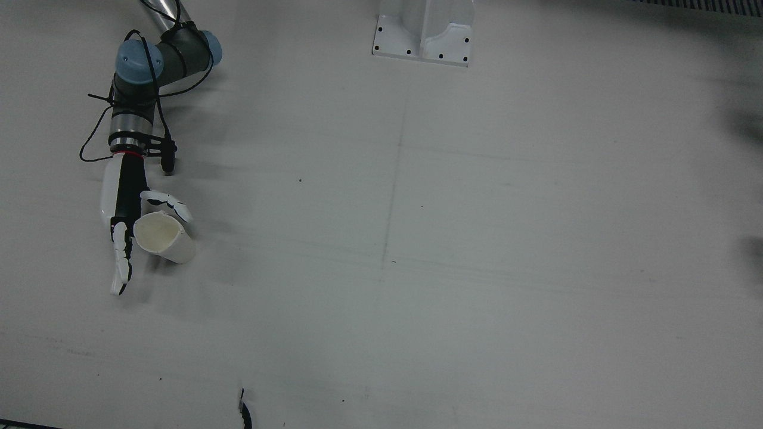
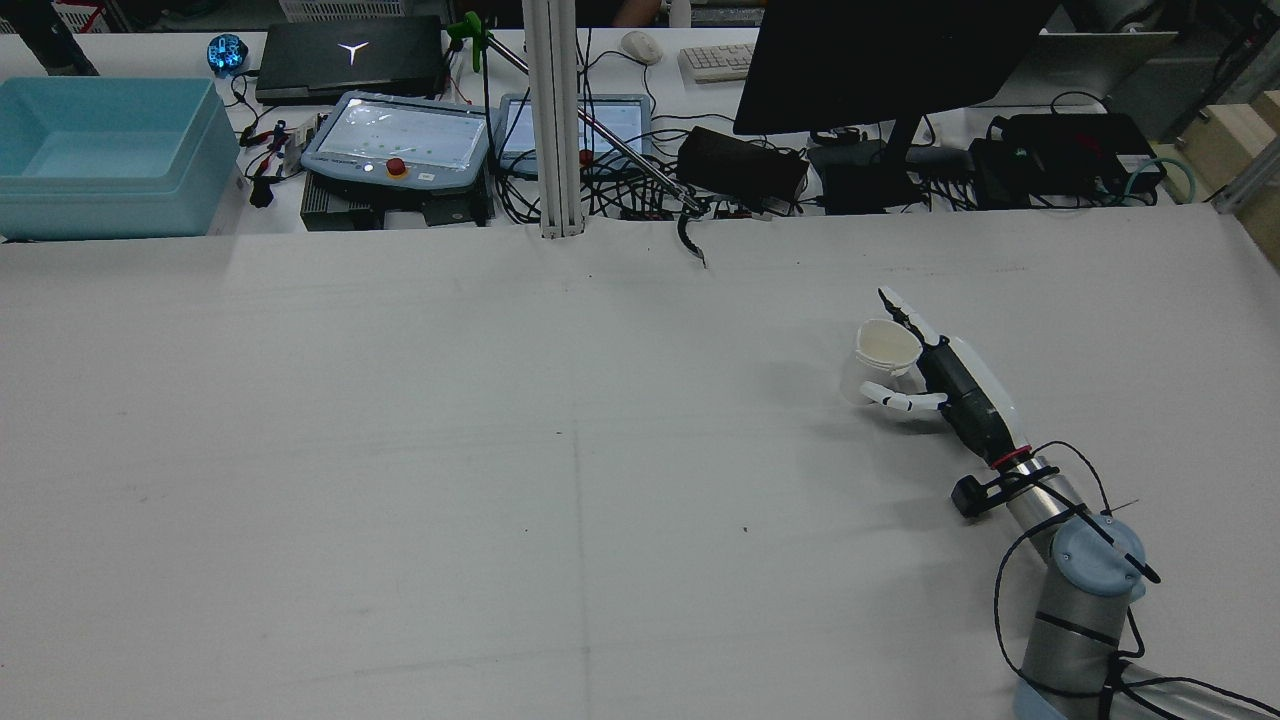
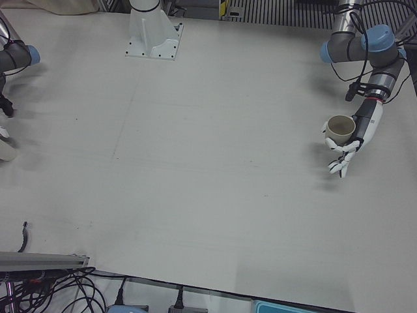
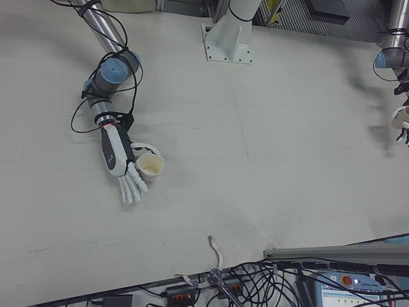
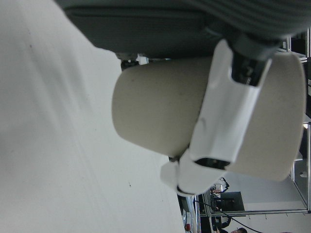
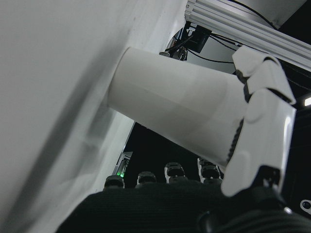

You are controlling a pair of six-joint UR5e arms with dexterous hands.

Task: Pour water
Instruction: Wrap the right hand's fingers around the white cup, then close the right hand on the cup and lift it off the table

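My right hand point(image 1: 122, 226) is open around a white cup point(image 1: 162, 238), fingers straight; my left hand point(image 3: 355, 140) cups a beige cup point(image 3: 339, 128); both near opposite surface point(image 1: 417, 238) edges.

Beyond the hand's fingertips, across the white table point(image 2: 400, 450), a cluttered desk holds a blue bin point(image 2: 105, 155), a closed laptop point(image 2: 350, 58), two pendants point(image 2: 400, 140), a keyboard point(image 2: 715, 60), a mouse point(image 2: 636, 42) and a dark monitor point(image 2: 890, 60).

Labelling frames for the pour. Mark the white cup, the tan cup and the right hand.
white cup point(image 1: 170, 245): front view, on its outer wall.
tan cup point(image 3: 339, 126): left-front view, at its open mouth.
right hand point(image 4: 121, 160): right-front view, on the palm beside the cup.
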